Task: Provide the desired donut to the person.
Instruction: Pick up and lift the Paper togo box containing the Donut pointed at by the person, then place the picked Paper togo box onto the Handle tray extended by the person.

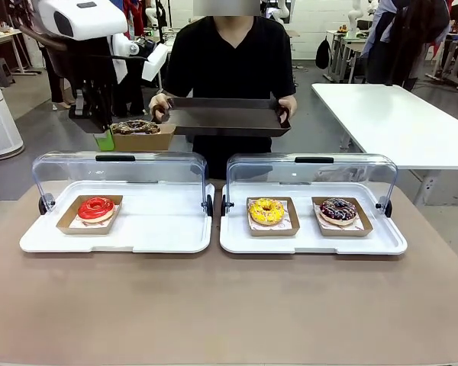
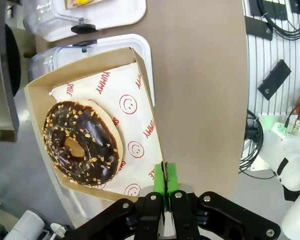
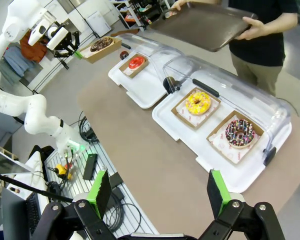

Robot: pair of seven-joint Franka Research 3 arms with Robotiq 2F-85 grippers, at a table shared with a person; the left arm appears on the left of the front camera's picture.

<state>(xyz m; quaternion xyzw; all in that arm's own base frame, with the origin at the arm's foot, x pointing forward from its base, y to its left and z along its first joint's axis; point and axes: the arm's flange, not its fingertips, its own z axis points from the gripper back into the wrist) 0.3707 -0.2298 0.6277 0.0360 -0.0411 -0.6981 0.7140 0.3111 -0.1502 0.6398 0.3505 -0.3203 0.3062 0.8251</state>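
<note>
My left gripper (image 1: 103,139) is shut on the edge of a brown cardboard box (image 1: 143,141) and holds it in the air above the left display tray's lid. In the box lies a chocolate donut with nut crumbs (image 1: 135,126). In the left wrist view the green pads (image 2: 165,186) pinch the box wall (image 2: 140,75), and the donut (image 2: 82,144) rests on printed paper. The person (image 1: 225,46) stands across the table and holds out a dark tray (image 1: 225,116) with both hands, just right of the box. My right gripper (image 3: 159,192) hangs open high over the table's right end.
The left white display tray (image 1: 160,232) holds a red donut (image 1: 96,207). The right one (image 1: 305,240) holds a yellow donut (image 1: 266,211) and a dark sprinkled donut (image 1: 338,210). Both clear lids stand open at the back. A white table (image 1: 397,122) stands far right.
</note>
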